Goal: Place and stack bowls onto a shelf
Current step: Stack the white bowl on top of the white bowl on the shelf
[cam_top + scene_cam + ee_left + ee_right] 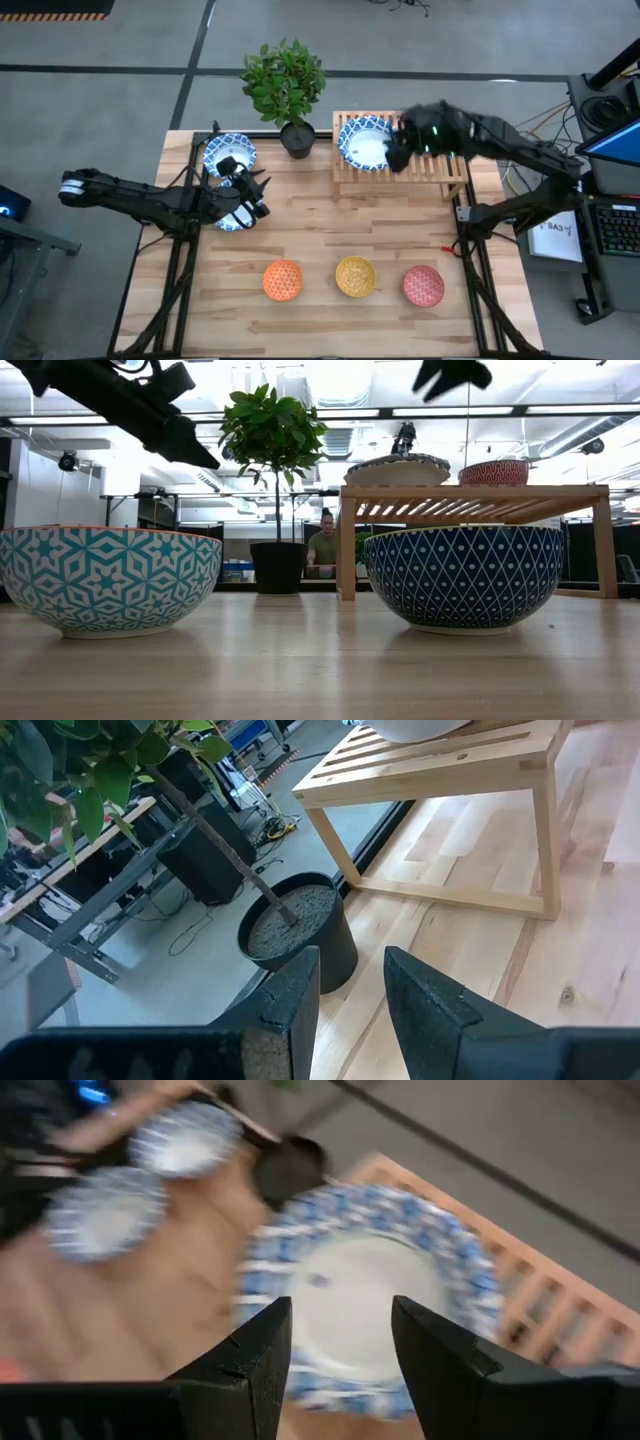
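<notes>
high view | right gripper [397, 152] apart over shelf [452, 172] bowl [364, 145] | left gripper [262, 195] apart | plant pot [297, 138] beside shelf

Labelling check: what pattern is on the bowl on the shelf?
Blue-and-white patterned rim, plain white inside: the bowl on the shelf, clearest in the high view.

Both grippers [258, 190] [397, 150] aloft — jaws parted

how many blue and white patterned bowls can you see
3 visible: one blue-and-white patterned bowl on the wooden slatted shelf, one near the potted plant, one partly under the left arm. More may be hidden.
</notes>
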You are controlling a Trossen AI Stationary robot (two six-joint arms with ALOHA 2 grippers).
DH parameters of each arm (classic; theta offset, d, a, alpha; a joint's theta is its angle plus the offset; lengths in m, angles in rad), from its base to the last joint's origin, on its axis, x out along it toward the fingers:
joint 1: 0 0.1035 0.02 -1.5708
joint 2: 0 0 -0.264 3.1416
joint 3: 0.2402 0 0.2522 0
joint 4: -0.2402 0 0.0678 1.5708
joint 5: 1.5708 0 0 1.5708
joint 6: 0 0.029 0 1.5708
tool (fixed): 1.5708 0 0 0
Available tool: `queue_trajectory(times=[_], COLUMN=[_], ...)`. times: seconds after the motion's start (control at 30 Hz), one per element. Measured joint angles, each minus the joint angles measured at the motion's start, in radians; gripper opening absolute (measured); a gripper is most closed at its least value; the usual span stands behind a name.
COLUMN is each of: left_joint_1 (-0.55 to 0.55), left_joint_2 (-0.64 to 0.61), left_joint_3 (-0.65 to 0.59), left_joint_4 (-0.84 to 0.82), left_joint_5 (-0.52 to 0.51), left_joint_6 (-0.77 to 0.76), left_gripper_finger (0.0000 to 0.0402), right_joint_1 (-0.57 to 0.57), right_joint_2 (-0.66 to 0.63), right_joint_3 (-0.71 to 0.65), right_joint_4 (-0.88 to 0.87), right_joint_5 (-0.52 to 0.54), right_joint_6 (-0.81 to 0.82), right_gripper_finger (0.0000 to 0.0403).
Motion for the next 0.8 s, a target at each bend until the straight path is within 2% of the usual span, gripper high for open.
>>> queue_trajectory(times=[0.13, 0.23, 0.3, 0.4, 0.5, 0.6, 0.8], left_joint_1=[0.000, 0.000, 0.000, 0.000, -0.001, -0.001, -0.001], left_joint_2=[0.002, 0.005, 0.011, 0.030, 0.056, 0.089, 0.200], left_joint_3=[0.039, 0.086, 0.121, 0.170, 0.201, 0.229, 0.270], left_joint_4=[-0.005, -0.037, -0.065, -0.129, -0.230, -0.379, -0.668], left_joint_5=[0.035, 0.131, 0.196, 0.260, 0.274, 0.306, 0.433], left_joint_6=[-0.036, -0.078, -0.113, -0.178, -0.284, -0.437, -0.761], left_gripper_finger=[0.0097, 0.0097, 0.0097, 0.0097, 0.0097, 0.0097, 0.0097], right_joint_1=[0.200, 0.335, 0.414, 0.510, 0.589, 0.656, 0.752], right_joint_2=[-0.064, -0.096, -0.109, -0.113, -0.112, -0.113, -0.120], right_joint_3=[-0.118, -0.214, -0.268, -0.330, -0.380, -0.436, -0.546], right_joint_4=[0.118, 0.202, 0.264, 0.340, 0.394, 0.455, 0.579], right_joint_5=[0.140, 0.239, 0.269, 0.275, 0.275, 0.278, 0.305], right_joint_6=[-0.008, -0.003, 0.000, -0.008, -0.010, -0.008, -0.014], right_gripper_finger=[0.0162, 0.0162, 0.0162, 0.0162, 0.0162, 0.0162, 0.0162])
